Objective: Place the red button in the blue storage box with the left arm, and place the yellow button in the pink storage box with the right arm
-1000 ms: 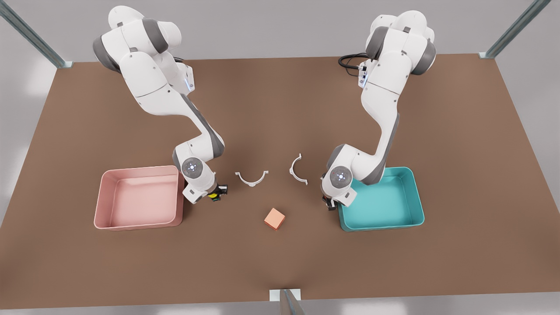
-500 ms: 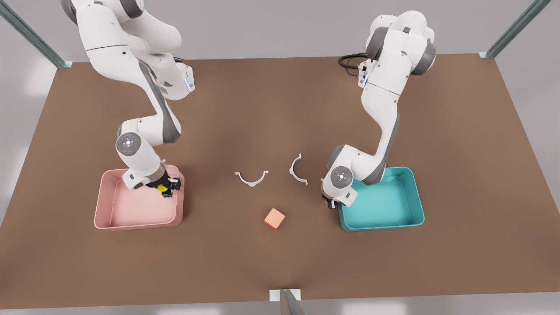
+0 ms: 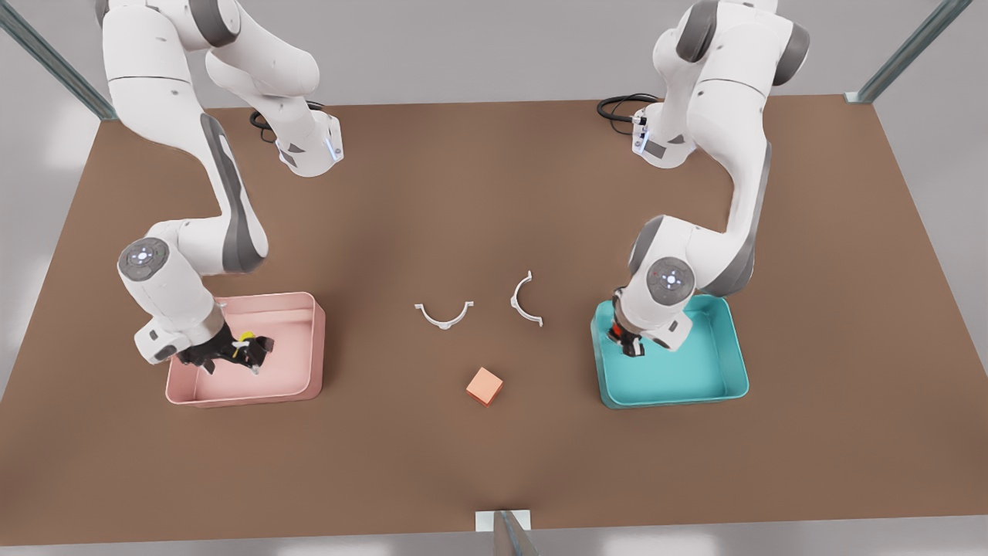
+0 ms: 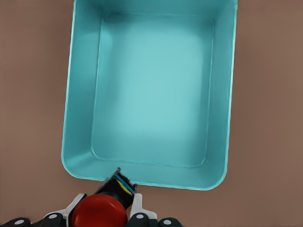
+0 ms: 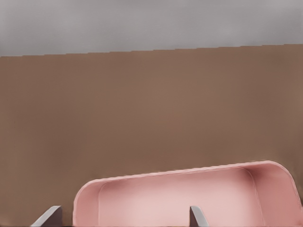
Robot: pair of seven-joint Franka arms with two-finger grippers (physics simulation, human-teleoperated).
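**Two buttons, two boxes, two arms at work**

Two white arms reach down over a brown table (image 3: 494, 193). The left gripper (image 3: 627, 343) is on the front view's right. It hangs over the blue storage box (image 3: 735, 363), close to the box's wall that faces the middle of the table. Its fingers (image 4: 138, 208) are closed on the red button (image 4: 99, 213). In the left wrist view the red cap sits between the two white finger pads, right above the near rim of the box, and the button's little black base with thin colored wires pokes out past it.

The right gripper (image 3: 231, 355) is on the front view's left. It is tipped sideways and low over the pink storage box (image 3: 312, 340). A bit of the yellow button (image 3: 247, 337) peeks out by the dark fingers. In the right wrist view two gray fingertips (image 5: 198, 216) stand well apart, with the pink floor between them. I cannot tell if the yellow button is still gripped or just lying beside the fingers.

Between the two boxes lie two thin white curved clips (image 3: 444, 315), close to each other. A small orange cube (image 3: 485, 386) sits nearer the front edge, apart from both boxes.
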